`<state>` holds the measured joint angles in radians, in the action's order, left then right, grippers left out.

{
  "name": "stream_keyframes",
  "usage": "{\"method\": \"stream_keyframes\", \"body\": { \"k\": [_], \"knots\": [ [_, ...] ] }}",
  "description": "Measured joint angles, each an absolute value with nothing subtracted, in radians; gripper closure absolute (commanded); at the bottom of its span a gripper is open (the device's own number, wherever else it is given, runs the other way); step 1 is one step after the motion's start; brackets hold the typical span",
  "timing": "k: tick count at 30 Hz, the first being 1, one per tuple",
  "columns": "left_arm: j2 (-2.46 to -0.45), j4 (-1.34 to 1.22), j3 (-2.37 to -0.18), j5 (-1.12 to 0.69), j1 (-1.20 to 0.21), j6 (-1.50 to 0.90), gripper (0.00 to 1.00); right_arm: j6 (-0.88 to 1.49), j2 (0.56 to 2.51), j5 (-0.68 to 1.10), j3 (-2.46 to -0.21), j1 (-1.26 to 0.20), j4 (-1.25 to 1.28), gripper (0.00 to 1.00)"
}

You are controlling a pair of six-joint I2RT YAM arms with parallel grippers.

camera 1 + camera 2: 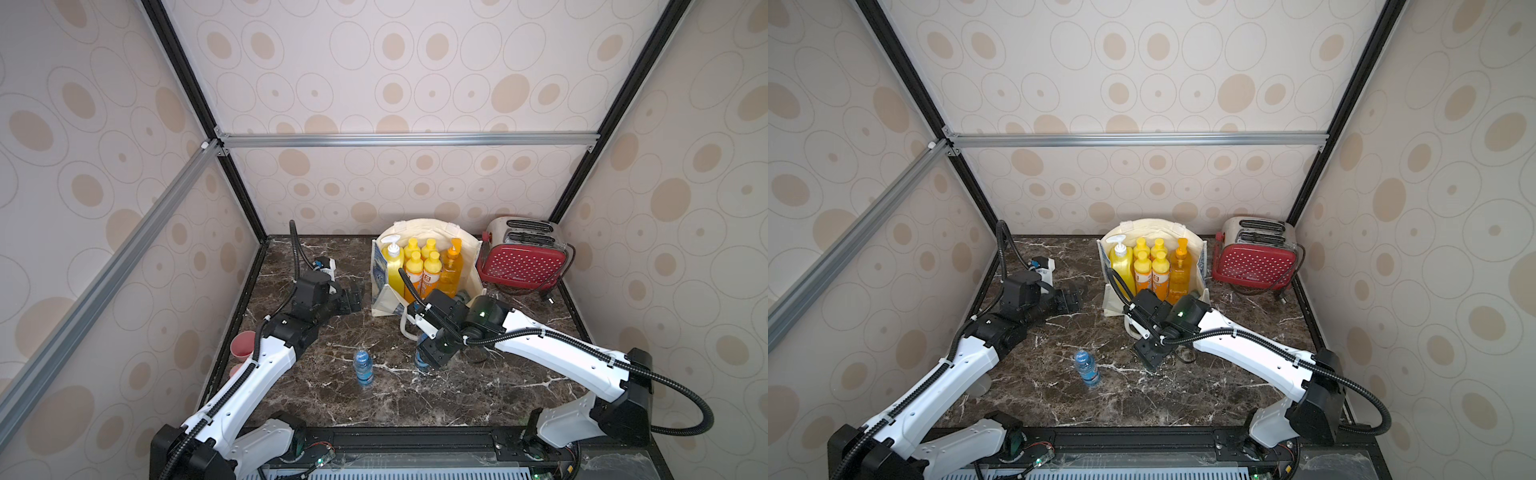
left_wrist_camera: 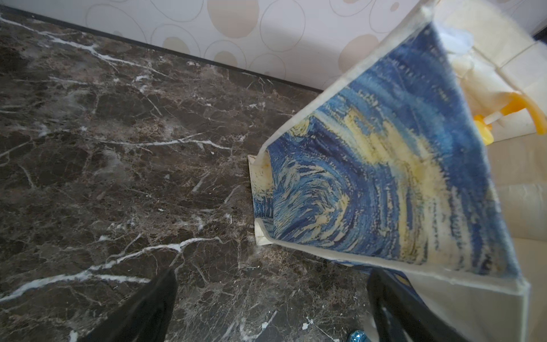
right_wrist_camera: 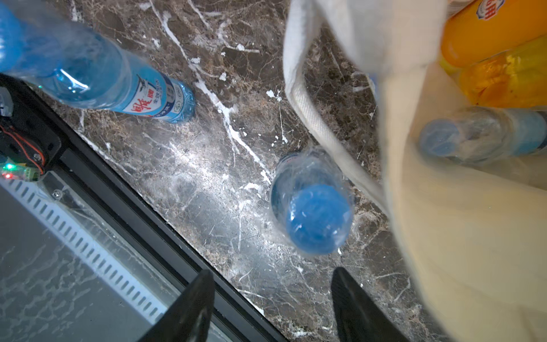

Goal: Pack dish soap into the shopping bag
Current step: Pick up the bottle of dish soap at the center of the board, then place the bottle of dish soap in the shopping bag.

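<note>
Soap: I count six dish soap bottles (image 1: pixel 424 266), all upright inside the shopping bag (image 1: pixel 415 230) at the back of the table (image 1: pixel 415 399).
Right gripper (image 3: pixel 272 278): jaws apart and nothing between them. It hangs over a small blue bottle (image 3: pixel 313 213), just beside the rope handle (image 3: pixel 302 97).
Left gripper (image 2: pixel 272 275): spread wide, empty, near the bag's painted side.
Step, I judge: packing isn't done, so I go for the bottle under the right gripper.
How: I bring the right gripper down to the bottle and close it there, so as not to hook the handle or tip the bottle.
</note>
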<state>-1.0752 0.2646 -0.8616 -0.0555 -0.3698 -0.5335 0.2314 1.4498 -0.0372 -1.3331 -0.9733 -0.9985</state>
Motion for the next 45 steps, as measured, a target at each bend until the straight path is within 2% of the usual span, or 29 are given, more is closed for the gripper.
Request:
{"method": "stream_keyframes", "body": {
  "k": [5, 9, 14, 18, 26, 32, 39, 45],
  "knots": [
    [-1.075, 0.243, -0.842, -0.059, -0.37, -0.536, 0.01, 0.25, 1.489, -0.04, -1.314, -0.94, -0.932, 0.44],
    [-1.074, 0.235, -0.813, -0.057, -0.37, -0.536, 0.01, 0.26, 1.516, -0.05, -1.314, -0.921, -0.903, 0.57],
    [-1.074, 0.232, -0.776, -0.047, -0.37, -0.535, 0.01, 0.267, 1.539, -0.056, -1.332, -0.918, -0.902, 0.79],
    [-1.074, 0.228, -0.77, -0.046, -0.37, -0.535, 0.01, 0.257, 1.545, -0.048, -1.367, -0.918, -0.953, 0.89],
    [-1.076, 0.231, -0.823, -0.092, -0.37, -0.535, 0.01, 0.24, 1.45, 0.04, -1.521, -0.918, -1.072, 0.94],
    [-1.092, 0.246, -0.943, -0.156, -0.37, -0.528, 0.01, 0.215, 1.368, 0.065, -1.765, -0.884, -1.168, 0.96],
    [-1.245, 0.333, -1.216, -0.217, -0.37, -0.491, 0.01, 0.165, 1.39, -0.03, -1.98, -0.743, -1.258, 0.98],
    [-1.441, 0.421, -1.488, -0.249, -0.37, -0.448, 0.01, 0.132, 1.478, -0.114, -1.953, -0.635, -1.24, 1.0]
  ]
}}
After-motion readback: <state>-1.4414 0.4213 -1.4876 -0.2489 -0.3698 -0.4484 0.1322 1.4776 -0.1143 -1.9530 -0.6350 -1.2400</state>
